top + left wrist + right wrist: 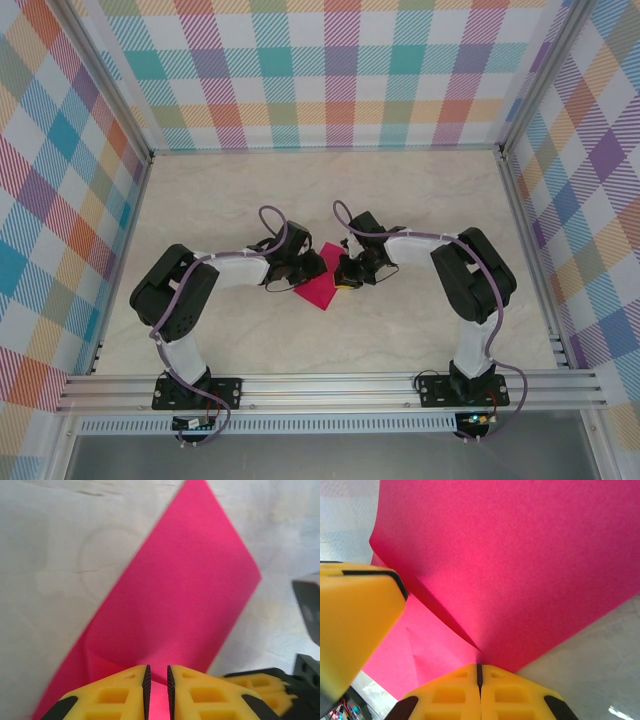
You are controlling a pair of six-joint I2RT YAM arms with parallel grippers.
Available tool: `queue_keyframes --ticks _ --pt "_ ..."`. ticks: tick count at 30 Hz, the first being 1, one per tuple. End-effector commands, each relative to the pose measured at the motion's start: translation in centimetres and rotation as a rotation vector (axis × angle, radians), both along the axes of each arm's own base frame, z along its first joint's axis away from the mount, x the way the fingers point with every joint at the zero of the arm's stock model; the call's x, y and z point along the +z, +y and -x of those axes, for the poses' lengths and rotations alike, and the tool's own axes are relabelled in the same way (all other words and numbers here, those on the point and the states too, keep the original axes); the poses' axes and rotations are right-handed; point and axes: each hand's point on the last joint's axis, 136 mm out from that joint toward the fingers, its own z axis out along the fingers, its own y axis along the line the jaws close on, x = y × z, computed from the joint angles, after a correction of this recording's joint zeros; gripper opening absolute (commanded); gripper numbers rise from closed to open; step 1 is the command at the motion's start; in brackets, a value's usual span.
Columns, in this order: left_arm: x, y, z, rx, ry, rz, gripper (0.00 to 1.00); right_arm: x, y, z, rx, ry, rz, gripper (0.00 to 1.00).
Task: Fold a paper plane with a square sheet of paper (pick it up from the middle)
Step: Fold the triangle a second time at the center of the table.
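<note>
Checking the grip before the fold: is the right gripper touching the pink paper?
Touching. The right wrist view shows the right gripper shut on the pink paper.

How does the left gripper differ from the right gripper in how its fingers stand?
The left gripper shows a narrow gap between its fingers; the right gripper has its fingers pressed together. The right gripper pinches the pink paper, with a fold running to its tips; the left gripper shows pink through its gap, no clear pinch. Both have yellow fingers and meet at the same paper.
</note>
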Motion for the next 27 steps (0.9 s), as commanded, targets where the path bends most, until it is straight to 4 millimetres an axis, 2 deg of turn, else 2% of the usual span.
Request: queue_keyframes --ticks 1,8,15,19,27 --pt "1.6 -1.6 0.7 -0.075 -0.024 0.103 0.19 -4.1 -2.7 1.6 -0.003 0.055 0.166 0.05" --pt "-1.1 -1.1 2.6 -0.103 0.039 0.075 0.19 -4.0 -2.5 1.4 0.002 0.056 0.156 0.05" --pt "-2.4 -0.9 3.0 -0.115 0.07 0.045 0.17 -3.9 -2.4 1.4 0.004 0.054 0.154 0.05" --pt "-3.0 0.0 3.2 -0.104 0.08 -0.012 0.16 -3.7 -2.3 1.4 0.004 0.053 0.145 0.05" --pt "-4.5 1.1 3.8 -0.092 0.12 -0.075 0.13 -1.5 -1.4 0.6 0.003 0.005 0.09 0.05"
